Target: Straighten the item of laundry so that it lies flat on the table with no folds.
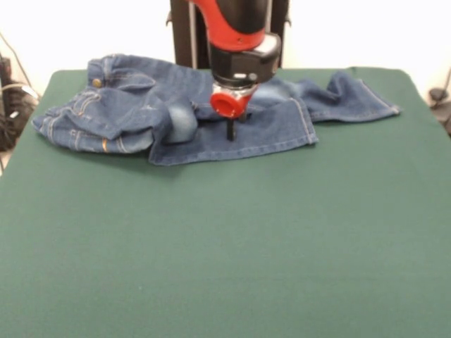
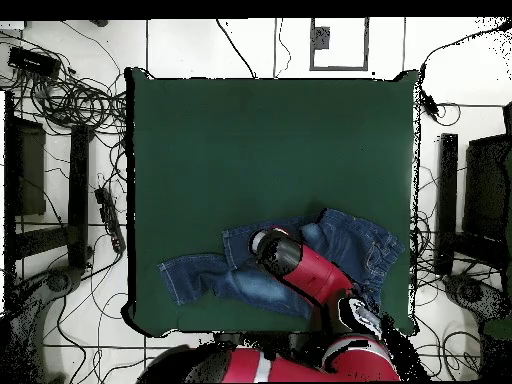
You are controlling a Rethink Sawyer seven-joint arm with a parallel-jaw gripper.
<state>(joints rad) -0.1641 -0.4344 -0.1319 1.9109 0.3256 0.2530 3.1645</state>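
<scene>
- At tabletop (image 1: 225, 267) far edge: jeans (image 1: 141, 113) bunched, soft, heavy denim.
- Fingers (image 1: 230, 132) low over leg; grip state unclear.
- Best hold: hem or waistband.

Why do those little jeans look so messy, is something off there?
Yes. The jeans lie crumpled near the table's far edge in the front view: the waist end is bunched and folded over itself, and the legs are crooked, one angled off toward the corner. The gripper is down on the denim at the middle.
</scene>
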